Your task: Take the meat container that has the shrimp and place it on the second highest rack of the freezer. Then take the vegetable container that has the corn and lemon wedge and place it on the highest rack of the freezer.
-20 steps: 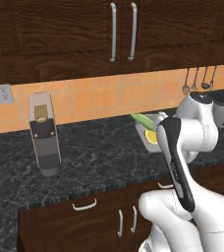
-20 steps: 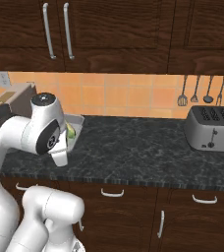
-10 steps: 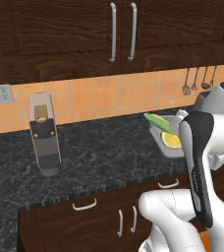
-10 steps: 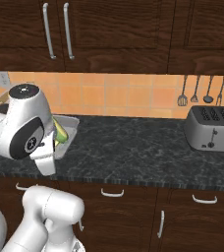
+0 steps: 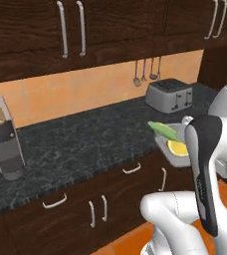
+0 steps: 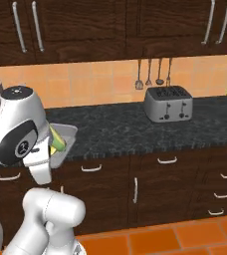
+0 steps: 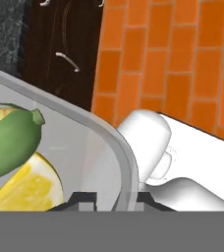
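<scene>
The gripper (image 7: pixel 111 199) pinches the tray's rim (image 7: pixel 126 162), holding corn (image 7: pixel 8 140) and lemon wedge (image 7: pixel 28 189) above the floor (image 7: pixel 182 59).

Corn (image 5: pixel 164 130) and lemon wedge (image 5: pixel 177 148) are sitting in the container (image 5: pixel 166 150), lemon in front (corn sticking past the rim). Container is held up in the claw past the bench (image 5: pixel 85 142) front edge, toaster (image 5: pixel 169 95) behind it, coffee machine (image 5: pixel 5 145) far left.

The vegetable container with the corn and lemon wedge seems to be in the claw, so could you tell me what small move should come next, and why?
Probably keep carrying it level toward the freezer. In the hand view the claw is shut on the rim of the vegetable container, which is lifted off the counter with orange floor beneath it. The corn and lemon wedge lie loose inside, so tilting could spill them.
</scene>
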Controlling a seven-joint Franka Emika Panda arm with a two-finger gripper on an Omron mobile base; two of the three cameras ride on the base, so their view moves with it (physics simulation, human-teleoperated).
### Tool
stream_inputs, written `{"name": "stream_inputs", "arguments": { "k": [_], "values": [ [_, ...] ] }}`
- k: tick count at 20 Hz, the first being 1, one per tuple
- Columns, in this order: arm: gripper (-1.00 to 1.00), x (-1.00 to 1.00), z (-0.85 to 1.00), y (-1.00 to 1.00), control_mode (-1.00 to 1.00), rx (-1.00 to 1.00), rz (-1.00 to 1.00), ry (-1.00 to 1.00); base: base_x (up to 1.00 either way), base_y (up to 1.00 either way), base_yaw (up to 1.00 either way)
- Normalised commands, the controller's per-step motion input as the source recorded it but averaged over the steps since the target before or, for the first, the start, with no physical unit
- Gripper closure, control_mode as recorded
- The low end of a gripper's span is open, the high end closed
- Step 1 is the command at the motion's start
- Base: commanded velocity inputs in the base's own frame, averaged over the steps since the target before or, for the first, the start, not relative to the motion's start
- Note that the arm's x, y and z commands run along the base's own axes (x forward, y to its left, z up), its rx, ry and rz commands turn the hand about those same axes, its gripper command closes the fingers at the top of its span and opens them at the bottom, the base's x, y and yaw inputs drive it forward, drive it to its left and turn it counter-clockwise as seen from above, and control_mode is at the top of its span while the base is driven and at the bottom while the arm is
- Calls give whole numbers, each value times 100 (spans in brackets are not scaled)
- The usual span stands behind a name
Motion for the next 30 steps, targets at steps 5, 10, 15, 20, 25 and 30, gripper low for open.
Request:
{"name": "stream_inputs", "arguments": {
  "k": [5, 10, 15, 20, 25, 30],
  "values": [
    [100, 0, 0, 0, 100, 0, 0, 0, -16, -45, -72],
    [100, 0, 0, 0, 100, 0, 0, 0, 0, -65, -74],
    [100, 0, 0, 0, 100, 0, 0, 0, 0, -81, -70],
    [100, 0, 0, 0, 100, 0, 0, 0, 6, -96, -63],
    [100, 0, 0, 0, 100, 0, 0, 0, 53, -53, -54],
    [100, 0, 0, 0, 100, 0, 0, 0, 100, 0, -33]
  ]
}}
